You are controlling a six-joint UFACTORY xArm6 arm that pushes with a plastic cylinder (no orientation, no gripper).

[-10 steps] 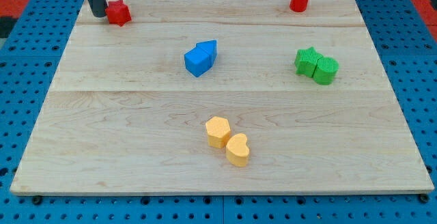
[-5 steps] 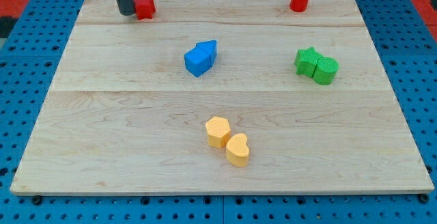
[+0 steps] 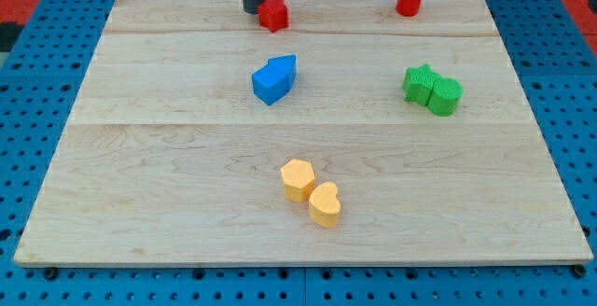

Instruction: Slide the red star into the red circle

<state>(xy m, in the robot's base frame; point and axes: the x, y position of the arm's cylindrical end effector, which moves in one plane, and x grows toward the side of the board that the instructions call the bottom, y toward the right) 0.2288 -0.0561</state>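
Observation:
The red star (image 3: pixel 273 14) lies near the board's top edge, a little left of centre. My tip (image 3: pixel 253 10) touches its left side. The red circle (image 3: pixel 409 0), a short cylinder, stands at the top edge toward the view's right, well apart from the star.
Two blue blocks (image 3: pixel 274 79) sit together below the star. A green star and a green cylinder (image 3: pixel 432 90) touch each other at the right. A yellow hexagon (image 3: pixel 298 179) and a yellow heart (image 3: pixel 325 203) sit together at the bottom centre. The wooden board (image 3: pixel 140 157) rests on a blue pegboard.
My tip has moved to the view's right along the top edge, and the red star has slid right with it, closer to the red circle.

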